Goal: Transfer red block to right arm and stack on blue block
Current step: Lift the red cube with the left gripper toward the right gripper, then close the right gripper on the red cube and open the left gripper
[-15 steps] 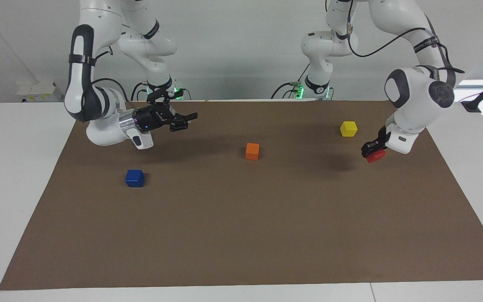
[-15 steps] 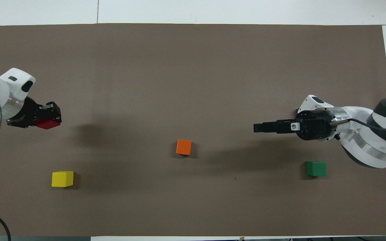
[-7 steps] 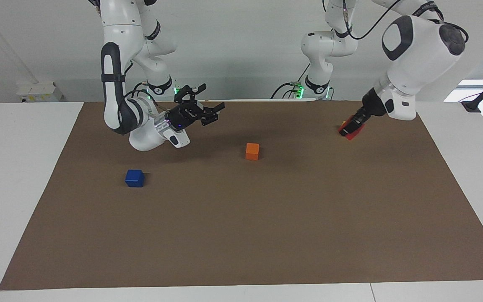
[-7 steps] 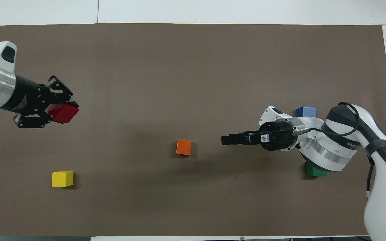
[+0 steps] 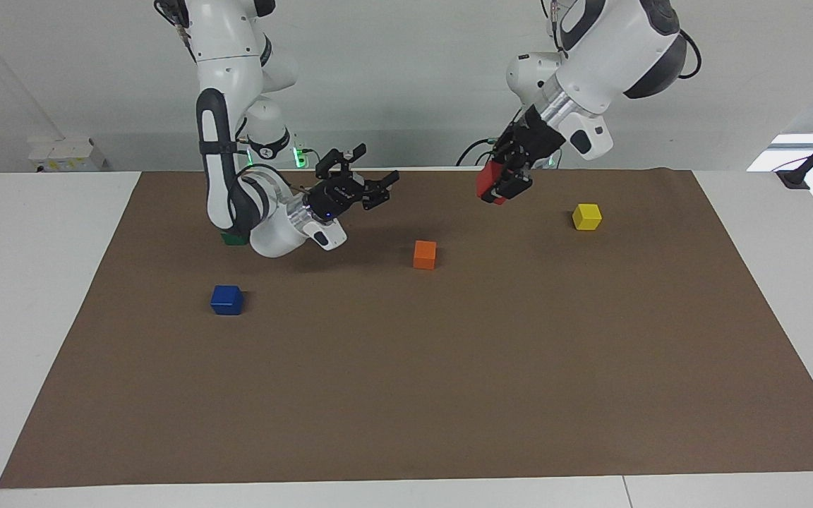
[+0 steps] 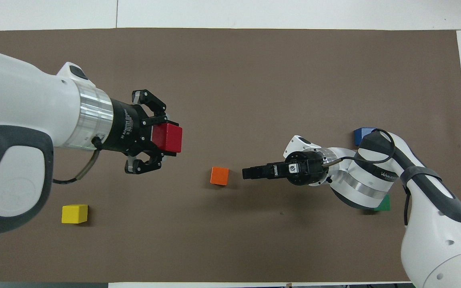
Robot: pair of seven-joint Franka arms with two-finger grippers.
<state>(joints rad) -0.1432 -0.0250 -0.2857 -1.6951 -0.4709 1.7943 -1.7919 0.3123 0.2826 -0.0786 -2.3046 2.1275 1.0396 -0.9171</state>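
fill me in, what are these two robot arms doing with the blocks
The left gripper is shut on the red block and holds it in the air over the brown mat, pointed toward the right gripper. That gripper is open, raised over the mat and aimed back at it, with a gap between the two, so the handover is not yet done. The blue block sits on the mat with nothing on it. The orange block, yellow block and green block lie untouched.
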